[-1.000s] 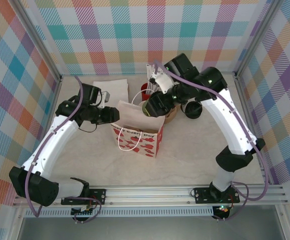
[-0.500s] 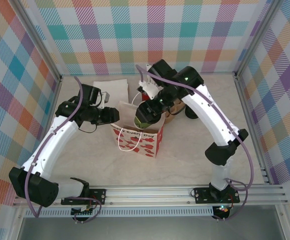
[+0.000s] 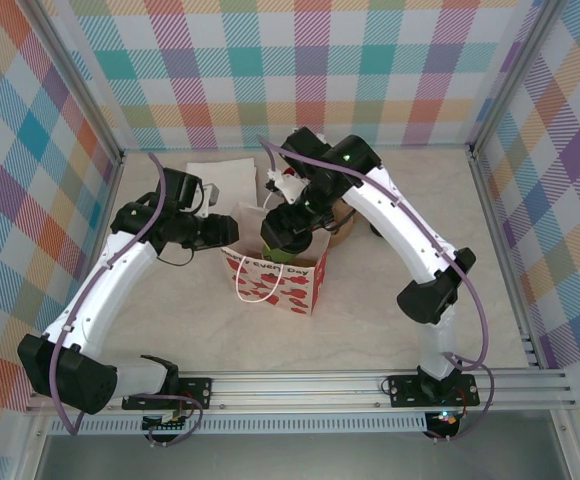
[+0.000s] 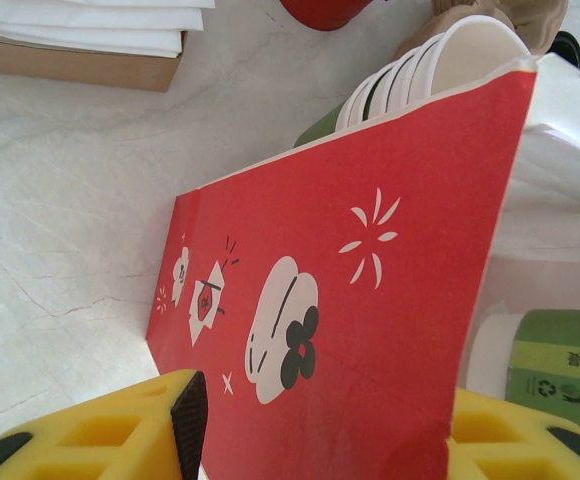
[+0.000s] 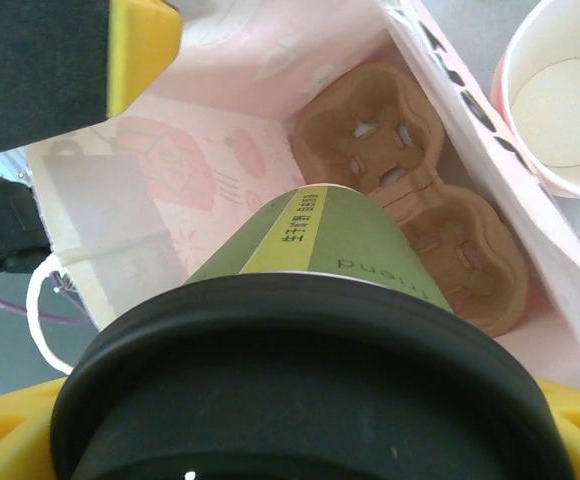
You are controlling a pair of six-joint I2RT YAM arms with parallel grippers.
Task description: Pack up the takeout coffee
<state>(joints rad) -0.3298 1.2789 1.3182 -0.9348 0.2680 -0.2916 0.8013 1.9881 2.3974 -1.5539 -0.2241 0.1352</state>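
Note:
A takeout coffee cup (image 3: 282, 232), olive green with a yellow stripe and a black lid (image 5: 300, 390), hangs in the mouth of the red-and-white paper bag (image 3: 275, 280). My right gripper (image 3: 295, 222) holds it near the lid. In the right wrist view the cup (image 5: 320, 240) points down into the bag, above a brown pulp cup carrier (image 5: 420, 220) on the bag's floor. My left gripper (image 3: 222, 232) is half open astride the bag's left side. In the left wrist view the red side panel (image 4: 370, 280) sits between its yellow fingers (image 4: 185, 420).
Nested cups with white insides (image 4: 440, 70) lie behind the bag. A stack of white napkins on a brown box (image 3: 220, 178) sits at the back left. A red cup (image 3: 290, 180) stands behind the bag. Metal frame posts line both sides of the table.
My right arm moved a little left and lowered the lidded cup into the bag's open mouth. The left arm and the bag stayed put.

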